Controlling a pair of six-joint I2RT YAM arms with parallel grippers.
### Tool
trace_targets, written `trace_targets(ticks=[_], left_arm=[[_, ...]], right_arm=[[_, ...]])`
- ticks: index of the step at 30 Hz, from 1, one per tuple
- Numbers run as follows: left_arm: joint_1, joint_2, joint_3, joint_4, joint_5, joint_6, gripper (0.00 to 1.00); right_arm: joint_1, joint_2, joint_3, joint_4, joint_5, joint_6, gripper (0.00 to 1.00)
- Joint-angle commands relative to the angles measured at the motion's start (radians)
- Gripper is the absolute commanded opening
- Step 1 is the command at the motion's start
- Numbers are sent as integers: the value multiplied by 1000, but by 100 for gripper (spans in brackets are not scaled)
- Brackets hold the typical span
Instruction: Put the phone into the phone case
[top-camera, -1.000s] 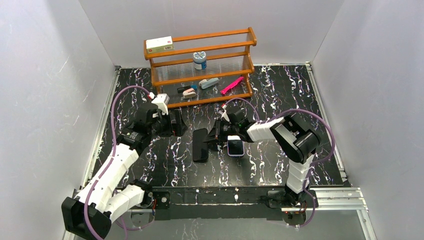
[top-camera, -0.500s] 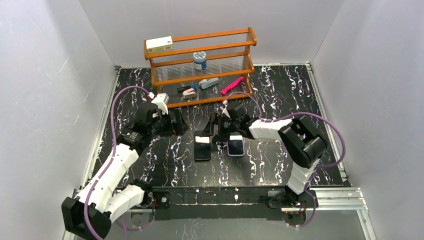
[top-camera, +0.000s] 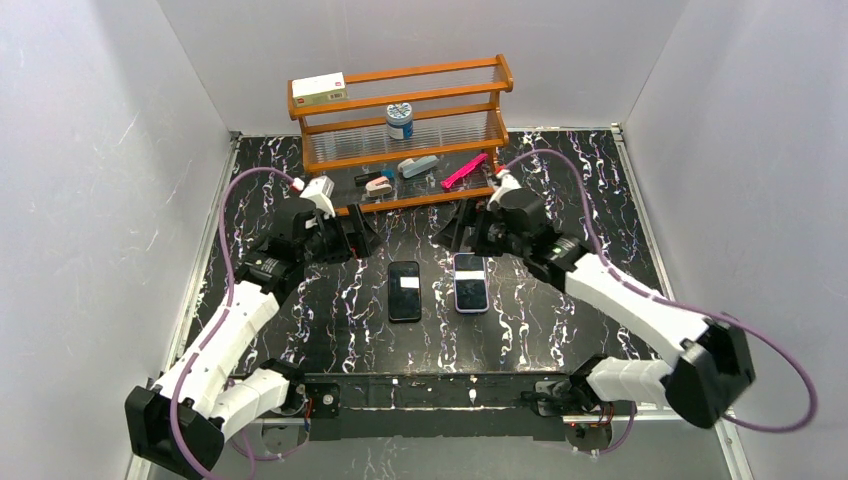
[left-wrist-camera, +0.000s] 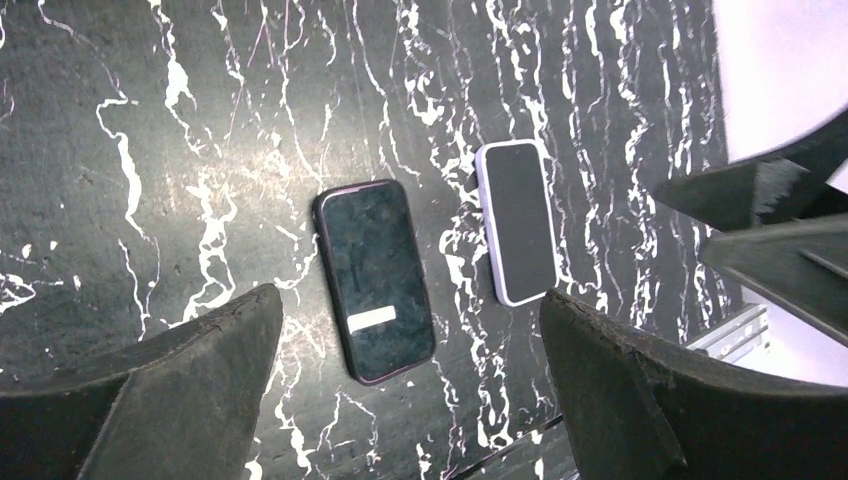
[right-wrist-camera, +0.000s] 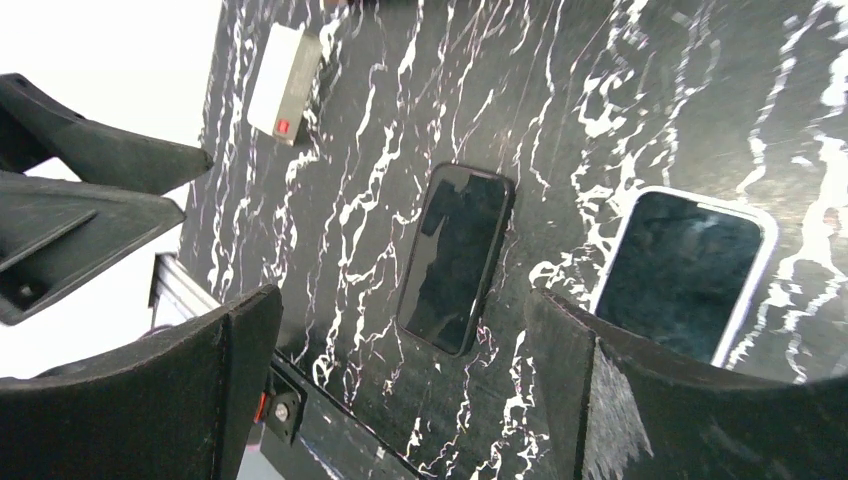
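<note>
The phone case (top-camera: 404, 291), a black shell with the phone in it, glossy screen up, lies flat on the marbled black table. About a hand's width to its right lies another phone (top-camera: 470, 283), dark screen up, with a pale rim. Both arms hover behind them. My left gripper (top-camera: 354, 240) stands open, back and left of the case. My right gripper (top-camera: 456, 228) hangs open just behind the other phone. The left wrist view looks down on the case (left-wrist-camera: 375, 280) and the other phone (left-wrist-camera: 516, 222) beyond my open left gripper (left-wrist-camera: 410, 400). In the right wrist view the case (right-wrist-camera: 455, 258) and the other phone (right-wrist-camera: 685, 275) lie past my empty right gripper (right-wrist-camera: 400, 390).
A wooden rack (top-camera: 400, 110) stands at the back, with a white box (top-camera: 319, 89) on top, a jar (top-camera: 399, 121) and small items such as a pink one (top-camera: 464, 171) on its shelves. A metal rail (top-camera: 470, 385) runs along the table's near edge. Grey walls enclose the sides.
My right gripper opened and came off the phone in its case, then drew back toward the rack. The case now lies flat with the phone's screen up. The left arm barely moved.
</note>
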Motion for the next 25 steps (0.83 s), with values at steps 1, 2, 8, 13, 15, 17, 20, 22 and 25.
trace_targets(ticks=[1,2,8,13,15,17,20,22,25], left_arm=[[1,-21,70,34,7,-24,98],[2,-25,76,42,12,-29,98],[2,-56,48,114,12,-70,98],[2,-83,3,129,35,-59,98],[3,-89,-1,127,39,-55,98],[2,-92,-1,122,33,-51,98],[2,-87,11,110,24,-45,98],[3,-88,15,106,21,-36,98],[2,-100,5,108,-14,-35,98]], right_arm=[[-3,-169,1,-126,182,-41,99],[-3,-206,-4,-139,200,-41,99],[-3,-369,-1,-193,270,-30,99],[-2,-425,10,-228,288,-27,99],[-3,-433,8,-232,289,-22,99],[-3,-437,-3,-224,289,-14,99],[-3,-437,-15,-213,282,-7,99],[-4,-434,-13,-213,276,-4,99],[-3,-436,-14,-208,277,-4,99]])
